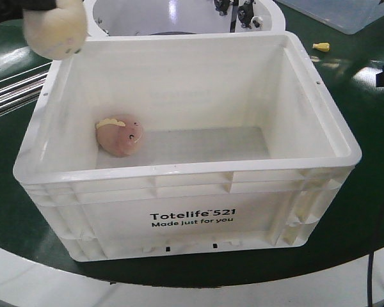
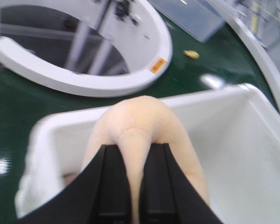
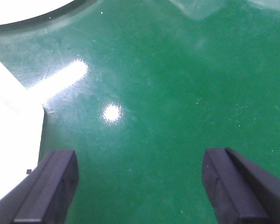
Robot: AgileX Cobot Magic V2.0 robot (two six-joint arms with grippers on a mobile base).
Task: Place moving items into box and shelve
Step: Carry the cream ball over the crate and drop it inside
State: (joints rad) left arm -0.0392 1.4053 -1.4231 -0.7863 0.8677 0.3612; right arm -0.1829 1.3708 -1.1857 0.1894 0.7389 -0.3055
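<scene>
two moving items in view, counted. first: pinkish-tan soft item with a tiny dark face, lying on the floor of the box, left part, close to the left wall. second: cream soft item, off the table, hanging at the upper left of the front view over the box's far-left corner, not yet inside.

clamped on a pinched fold of that cream item, as seen in the left wrist view: left hand, black fingers close together with the soft skin squeezed between them.

one box: white, open-topped, print facing the front camera, standing on the dark green table and filling the middle of the frame.

right hand: fingers wide apart, nothing between them, hovering over green table with the box's white corner at the left edge of its view.

judged progress: roughly midway through the loading.
- done: one item in the box.
- in hand: the second, probably needing only a short move inward and a release above the box floor.
- left: any further items, though no others in view, then lifting and shelving the box. no shelf visible in any view.

further out, one each:
- small yellow scrap on the table at the upper right
- clear plastic tub at the top right corner
- white ring-shaped structure behind the box at the top of the frame
</scene>
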